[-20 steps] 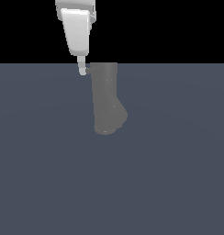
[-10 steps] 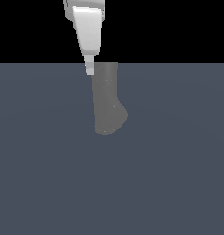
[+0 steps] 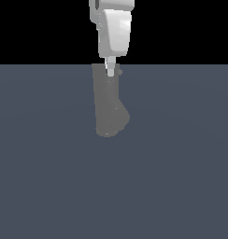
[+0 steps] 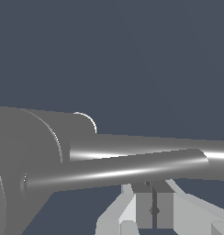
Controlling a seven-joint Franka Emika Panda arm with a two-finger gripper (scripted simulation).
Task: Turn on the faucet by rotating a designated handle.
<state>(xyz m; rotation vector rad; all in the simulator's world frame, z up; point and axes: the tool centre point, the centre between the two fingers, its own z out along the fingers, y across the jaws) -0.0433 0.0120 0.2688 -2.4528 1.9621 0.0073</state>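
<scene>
One white tool (image 3: 110,71) hangs straight down over the far end of the grey faucet (image 3: 108,105), its narrow tip meeting the top of the column right at the far edge of the dark blue-grey worktop (image 3: 181,163). The faucet stretches from that far edge toward the middle of the worktop, and its near, rounded end bulges toward the exterior view's right. Just beside the tool tip, on the exterior view's right of the column, a small grey stub shows: this looks like the handle (image 3: 119,71), though in that view it is too small to be sure.

From the wrist view, the faucet (image 4: 36,151) fills one side as a broad grey cylinder, and two slim rods run sideways from it, one behind the other. The nearer one, which ends in a rounded tip, is the handle (image 4: 118,169). The tool's pale fingers (image 4: 141,209) sit just beside the handle, at its underside in this picture; whether they touch it cannot be told. The jaws stand narrow, pressed together with only a thin dark seam between them, and they hold nothing.
</scene>
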